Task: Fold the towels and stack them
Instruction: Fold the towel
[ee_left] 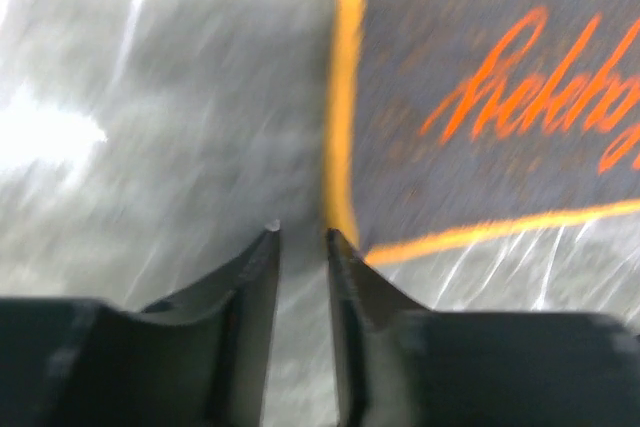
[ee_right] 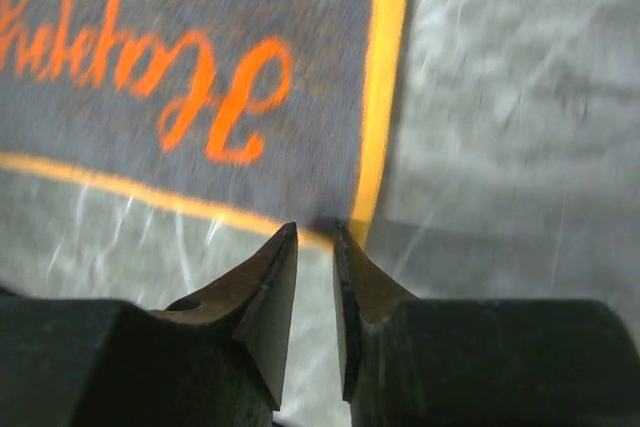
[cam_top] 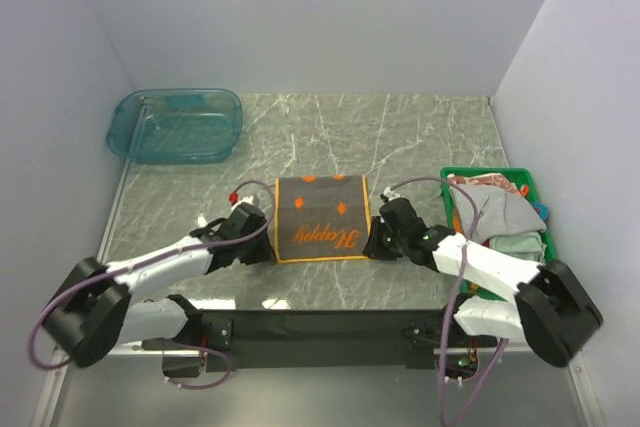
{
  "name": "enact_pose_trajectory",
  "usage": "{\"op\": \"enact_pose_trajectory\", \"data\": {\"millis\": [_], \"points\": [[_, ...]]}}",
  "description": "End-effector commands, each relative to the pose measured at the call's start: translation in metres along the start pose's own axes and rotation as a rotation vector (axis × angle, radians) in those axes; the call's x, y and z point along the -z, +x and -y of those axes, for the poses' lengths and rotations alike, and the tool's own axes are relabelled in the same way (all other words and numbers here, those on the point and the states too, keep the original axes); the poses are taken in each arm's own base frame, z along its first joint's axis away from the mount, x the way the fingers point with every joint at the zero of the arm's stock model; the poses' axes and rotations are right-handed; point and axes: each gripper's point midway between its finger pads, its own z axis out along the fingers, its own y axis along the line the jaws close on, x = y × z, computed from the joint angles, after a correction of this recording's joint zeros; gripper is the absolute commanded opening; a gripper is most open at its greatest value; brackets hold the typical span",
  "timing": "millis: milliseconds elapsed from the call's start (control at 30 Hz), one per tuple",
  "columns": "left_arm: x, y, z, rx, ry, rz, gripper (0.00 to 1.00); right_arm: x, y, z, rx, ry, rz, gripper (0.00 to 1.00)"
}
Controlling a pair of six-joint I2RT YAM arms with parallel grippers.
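Bases of both arms sit at the near edge of the table [cam_top: 420, 137], each arm reaching forward and inward. Item one, left gripper [ee_left: 300, 234]: low over the marble, jaws narrow with a slim gap, tips at the near left corner of the towel [cam_top: 320, 217]; its inner finger touches the yellow border there, and I see grey table through the gap, so I cannot tell whether any cloth is nipped. Item two, right gripper [ee_right: 315, 230]: likewise low, jaws narrow, tips meeting the near right corner where the two yellow edges join; again I cannot tell if the corner is pinched. Item three, the towel itself: spread flat at mid-table between the two grippers, dark brown-grey, yellow-orange border, orange script along the near part and small orange marks farther up. Item four, to the right of it, green crate [cam_top: 480, 171] holding a loose heap: grey towel [cam_top: 500, 209] on top, green towel [cam_top: 515, 244] at the near end, red towel [cam_top: 480, 182] at the far end. Item five, far left corner, clear teal tub [cam_top: 230, 107], well apart from everything else.
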Motion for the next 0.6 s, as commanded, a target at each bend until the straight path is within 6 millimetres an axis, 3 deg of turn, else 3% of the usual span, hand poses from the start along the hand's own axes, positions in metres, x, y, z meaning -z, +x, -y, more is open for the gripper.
{"op": "enact_pose_trajectory", "data": {"millis": [0,33,67,133,267,333,367,433,467,533,567], "points": [[0.020,0.015,-0.020,0.023,-0.055,-0.023,0.34,0.025,-0.008,-0.017,0.012,-0.071,0.036,0.31],[0.025,0.010,-0.016,0.025,-0.042,-0.001,0.41,0.030,-0.014,-0.022,0.019,-0.091,0.053,0.37],[0.032,0.001,-0.009,0.030,-0.015,0.031,0.45,0.040,-0.031,-0.035,0.035,-0.130,0.109,0.41],[0.044,-0.026,0.011,0.030,0.037,0.116,0.52,0.049,-0.054,-0.046,0.041,-0.162,0.183,0.48],[0.058,-0.093,0.065,0.026,0.178,0.289,0.53,0.066,-0.135,-0.079,-0.015,-0.286,0.409,0.57],[0.058,-0.133,0.083,0.051,0.244,0.379,0.52,0.067,-0.158,-0.092,-0.041,-0.373,0.445,0.59],[0.048,-0.144,0.096,0.045,0.283,0.356,0.52,0.063,-0.184,-0.097,-0.074,-0.405,0.490,0.59],[0.037,-0.173,0.099,0.079,0.305,0.381,0.49,0.054,-0.202,-0.102,-0.084,-0.423,0.507,0.58],[0.023,-0.186,0.111,0.075,0.338,0.363,0.48,0.044,-0.218,-0.108,-0.091,-0.442,0.515,0.58],[0.007,-0.202,0.114,0.073,0.333,0.358,0.44,0.028,-0.228,-0.110,-0.104,-0.451,0.507,0.56],[-0.012,-0.211,0.116,0.060,0.316,0.348,0.44,0.011,-0.236,-0.107,-0.122,-0.449,0.500,0.55]]}}
